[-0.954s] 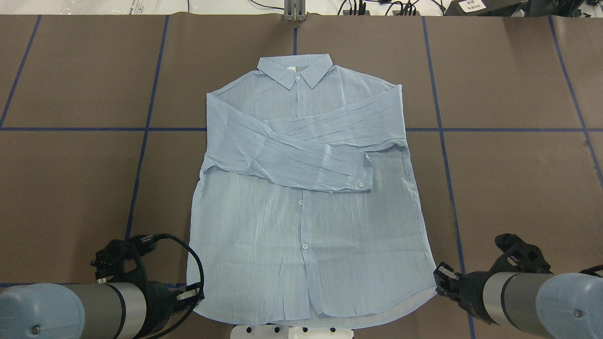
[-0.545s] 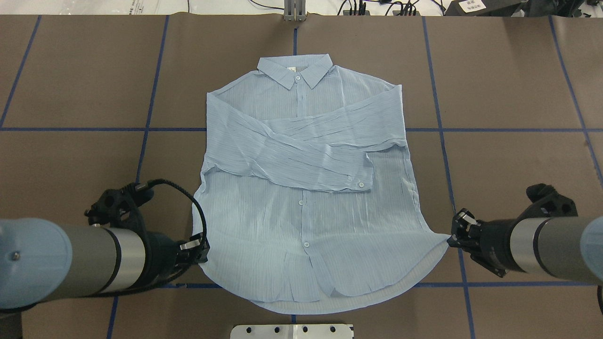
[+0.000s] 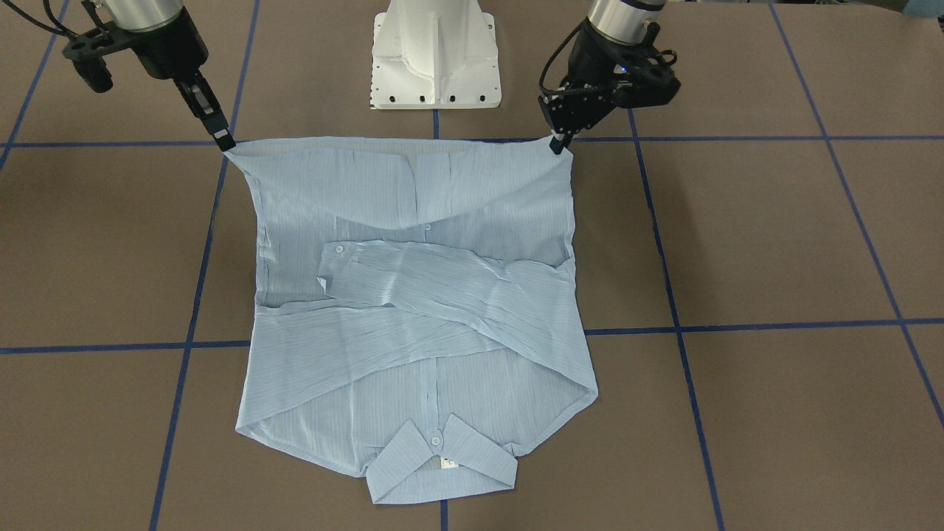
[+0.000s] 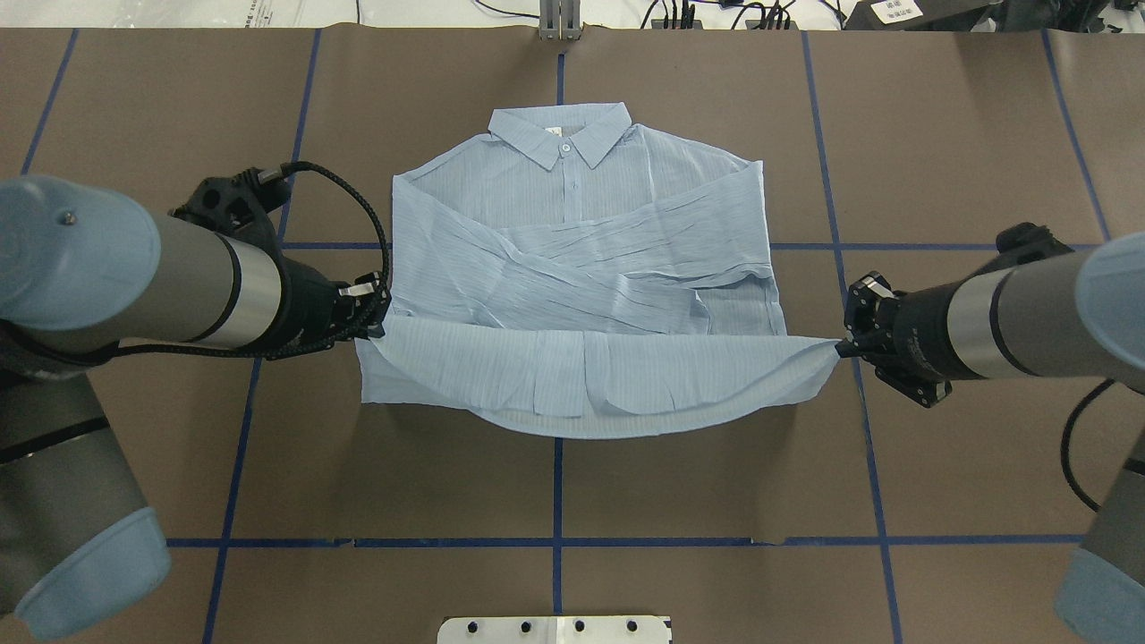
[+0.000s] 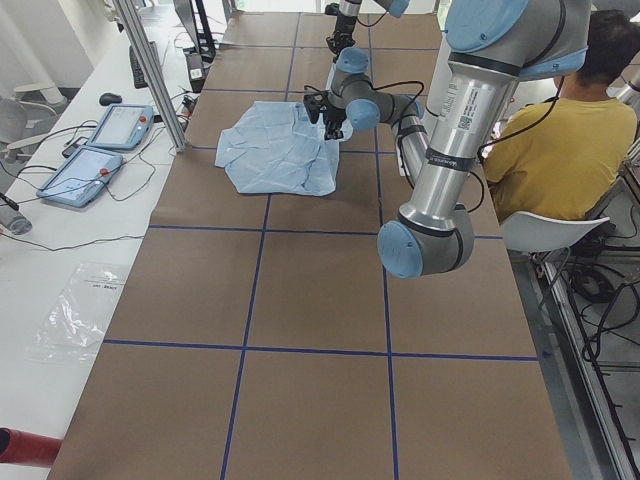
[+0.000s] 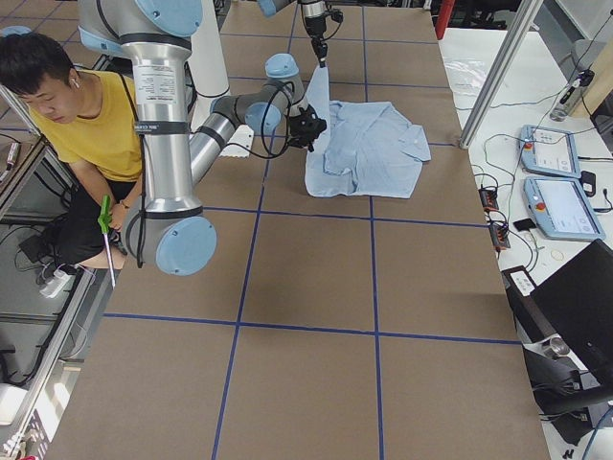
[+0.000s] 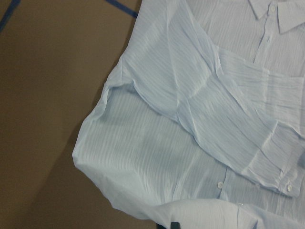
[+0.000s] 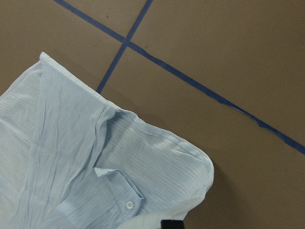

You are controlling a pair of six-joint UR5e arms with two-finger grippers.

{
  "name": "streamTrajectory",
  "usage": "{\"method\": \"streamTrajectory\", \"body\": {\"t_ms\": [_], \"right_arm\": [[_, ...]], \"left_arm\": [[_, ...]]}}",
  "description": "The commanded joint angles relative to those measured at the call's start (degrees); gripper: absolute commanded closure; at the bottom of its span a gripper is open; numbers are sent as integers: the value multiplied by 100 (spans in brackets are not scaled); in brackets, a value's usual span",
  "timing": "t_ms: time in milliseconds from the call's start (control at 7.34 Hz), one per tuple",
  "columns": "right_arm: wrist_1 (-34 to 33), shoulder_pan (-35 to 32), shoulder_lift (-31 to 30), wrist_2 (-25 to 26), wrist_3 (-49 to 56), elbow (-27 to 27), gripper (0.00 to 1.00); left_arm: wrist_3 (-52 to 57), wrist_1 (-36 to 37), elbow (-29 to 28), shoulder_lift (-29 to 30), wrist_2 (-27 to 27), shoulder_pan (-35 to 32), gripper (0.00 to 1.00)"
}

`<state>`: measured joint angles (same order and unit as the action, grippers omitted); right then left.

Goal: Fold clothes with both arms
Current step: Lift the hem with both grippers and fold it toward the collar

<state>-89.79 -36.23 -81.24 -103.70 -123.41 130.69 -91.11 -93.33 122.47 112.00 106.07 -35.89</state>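
Shirt point(image 4: 581, 268) flat on counter point(image 4: 716, 501), sleeves crossed. Left end effector point(image 4: 377, 329) and right end effector point(image 4: 841, 349) each pinch a lifted hem corner. Move both evenly toward far collar point(image 4: 561, 136), hem taut and level, avoiding skew.

Pale-blue shirt point(image 7: 143, 157) lies on the brown table point(image 7: 43, 95), sleeve point(image 7: 228, 124) folded across its front

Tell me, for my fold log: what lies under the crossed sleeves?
The shirt's buttoned front lies under the sleeves; its placket shows beyond them, toward the collar. The part beneath is covered, so buttons there cannot be seen.
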Motion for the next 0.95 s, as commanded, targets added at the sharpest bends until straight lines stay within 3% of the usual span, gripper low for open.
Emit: {"method": "streamTrajectory", "body": {"t_ms": [0,273,545,818], "right_arm": [[-672,-356,985,16,797,-1040,100],[-689,-796,1397,8,1477,-1919,100],[-628,-1008,1996,-1,1627,-2895,100],[266,-1166,2321,-97,1592,-3862,100]], "left_arm": [[383,-619,-1130,355,19,-400,100],[392,-1588,-2266,680,11,-541,100],[392,-1949,-3172,1120,-7,-699,100],[392,-2644,-3938,1288,-33,-796,100]]}}
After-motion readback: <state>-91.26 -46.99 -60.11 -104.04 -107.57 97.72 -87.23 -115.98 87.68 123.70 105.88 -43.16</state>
